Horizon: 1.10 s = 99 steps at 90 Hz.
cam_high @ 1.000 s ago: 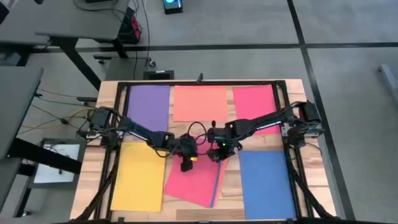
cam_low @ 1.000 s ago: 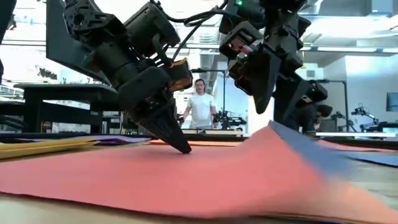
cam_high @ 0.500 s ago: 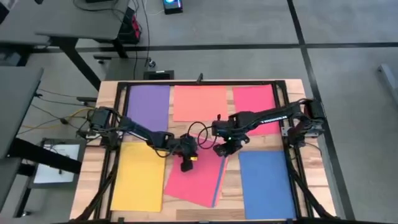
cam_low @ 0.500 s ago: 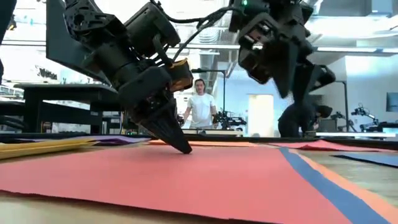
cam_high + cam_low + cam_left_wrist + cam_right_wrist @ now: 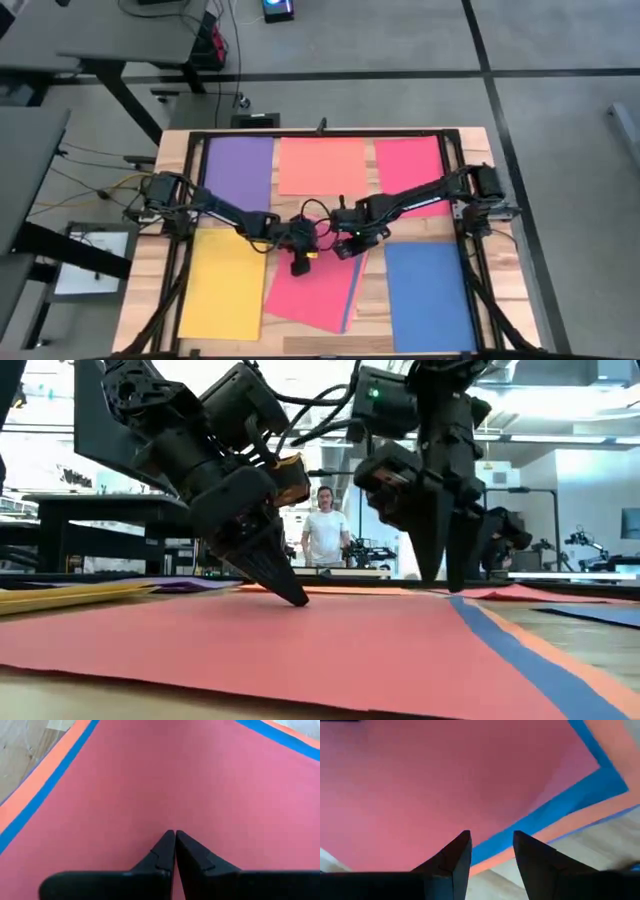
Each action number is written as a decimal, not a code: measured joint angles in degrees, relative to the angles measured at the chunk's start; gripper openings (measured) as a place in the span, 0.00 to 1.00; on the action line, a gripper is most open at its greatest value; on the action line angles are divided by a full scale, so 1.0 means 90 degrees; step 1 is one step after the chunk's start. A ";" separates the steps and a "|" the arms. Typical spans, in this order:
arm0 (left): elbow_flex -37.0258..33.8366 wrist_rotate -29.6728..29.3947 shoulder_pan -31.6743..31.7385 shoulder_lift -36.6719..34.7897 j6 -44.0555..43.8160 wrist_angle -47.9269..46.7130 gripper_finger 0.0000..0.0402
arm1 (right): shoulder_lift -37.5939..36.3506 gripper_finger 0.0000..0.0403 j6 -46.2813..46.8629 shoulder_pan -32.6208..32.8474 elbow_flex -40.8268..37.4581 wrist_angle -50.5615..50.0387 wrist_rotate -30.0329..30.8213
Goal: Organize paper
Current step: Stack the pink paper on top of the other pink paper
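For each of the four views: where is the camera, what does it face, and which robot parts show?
High: overhead, facing down on the table; both arms.
Low: table height, looking across the red stack; both claws.
Left wrist: shut left claw pressing the stack.
Right wrist: open right claw over the stack's edge.
All four share the stack.

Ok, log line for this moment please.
left hand: shut, tip pinning red sheet | right hand: open, over that stack's edge | blue sheet peeks beneath

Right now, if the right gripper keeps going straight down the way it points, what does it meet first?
Probably the edge of the skewed stack: the right gripper, open, points at the blue sheet's exposed strip beside the pink-red sheet. Height above it is unclear.
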 joint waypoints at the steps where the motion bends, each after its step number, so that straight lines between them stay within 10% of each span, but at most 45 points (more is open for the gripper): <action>1: 0.0000 0.0000 0.0000 0.0000 0.0000 0.0000 0.00 | 0.0000 0.34 -0.0002 0.0000 0.0000 -0.0010 0.0002; 99: -0.0002 0.0002 0.0000 0.0002 0.0177 0.0051 0.00 | -0.0208 0.34 0.0437 0.0032 -0.0227 0.0407 0.0277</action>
